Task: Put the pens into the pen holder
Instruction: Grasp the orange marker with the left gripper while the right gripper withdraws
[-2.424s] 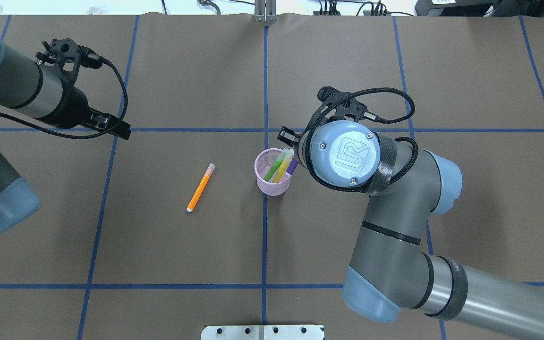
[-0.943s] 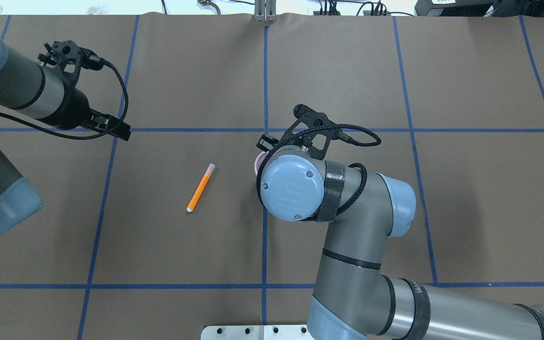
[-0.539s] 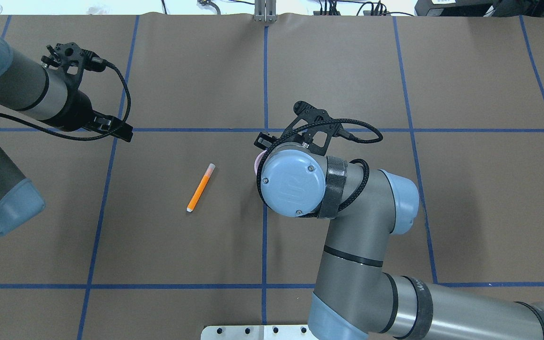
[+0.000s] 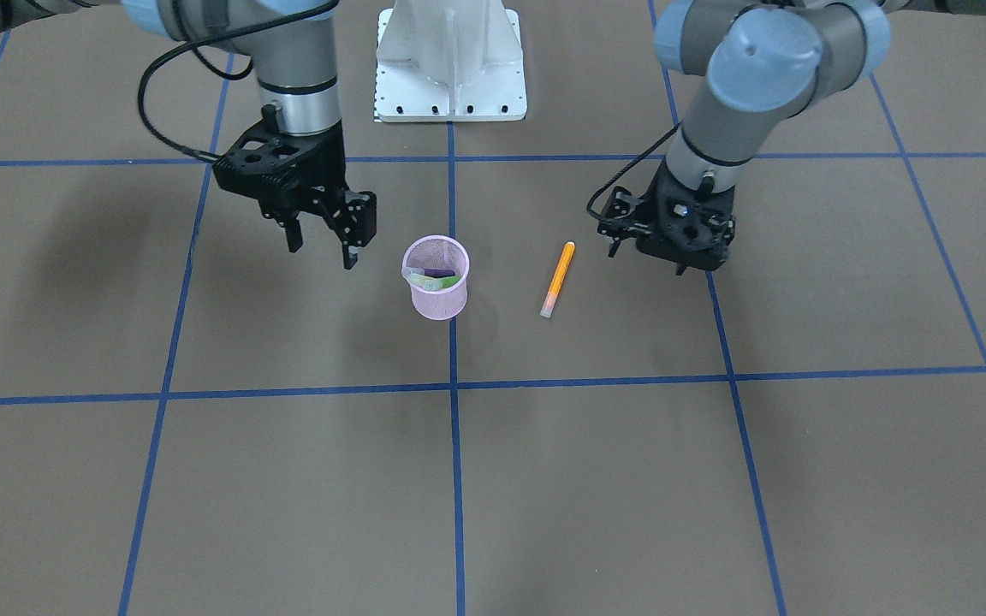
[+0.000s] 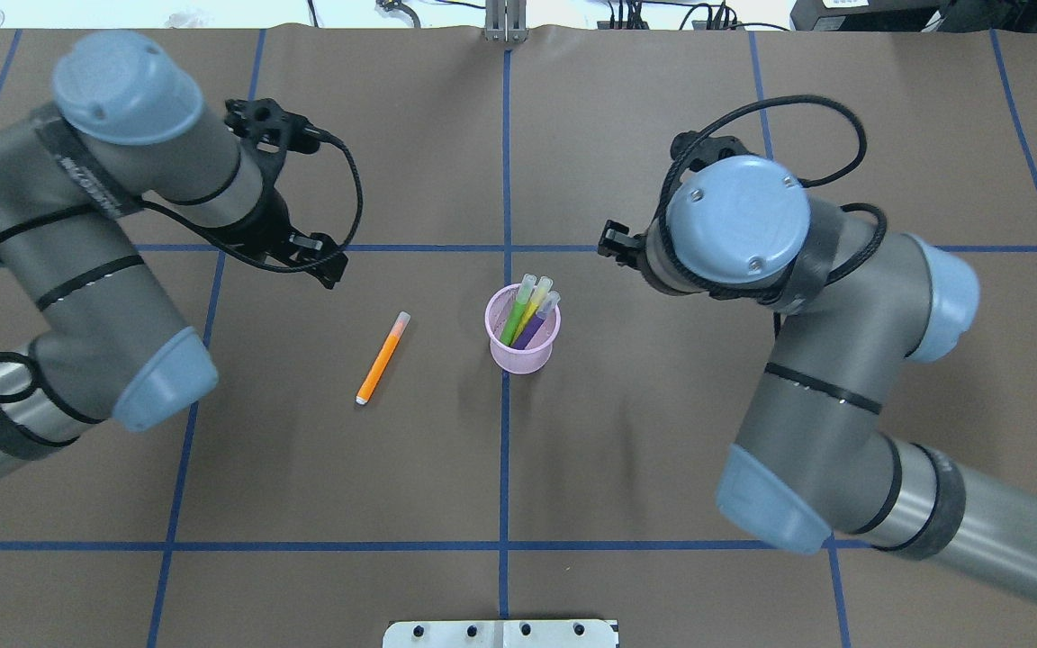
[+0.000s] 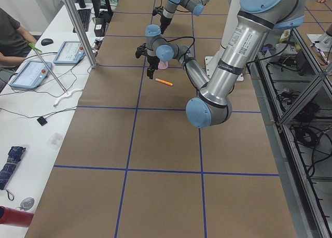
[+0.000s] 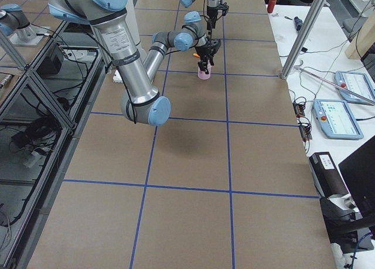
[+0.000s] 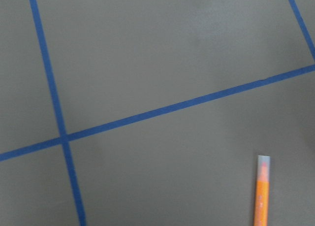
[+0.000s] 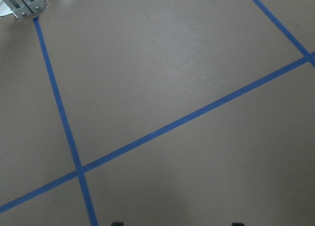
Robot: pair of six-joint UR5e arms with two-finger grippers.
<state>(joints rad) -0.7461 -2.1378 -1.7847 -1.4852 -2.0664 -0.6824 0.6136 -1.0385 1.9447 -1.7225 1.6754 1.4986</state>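
The pink mesh pen holder (image 5: 524, 349) stands upright at the table's middle, also in the front view (image 4: 436, 293). A green, a yellow-green and a purple pen (image 5: 527, 310) stand in it. An orange pen (image 5: 382, 358) lies flat on the table to its left, also in the front view (image 4: 557, 279) and the left wrist view (image 8: 262, 196). My left gripper (image 4: 647, 261) hangs open and empty just beyond the orange pen, apart from it. My right gripper (image 4: 319, 248) is open and empty, right of the cup in the overhead view (image 5: 613, 245).
Blue tape lines (image 5: 505, 180) divide the brown table into squares. The robot's white base plate (image 4: 450, 60) is at the near edge. A metal bracket (image 5: 505, 22) sits at the far edge. Operators' desks with tablets (image 6: 31, 72) run along the far side.
My right arm has drawn back to the right from over the cup, which now shows three pens. My left arm has swung in toward the orange pen. The orange pen has not moved.
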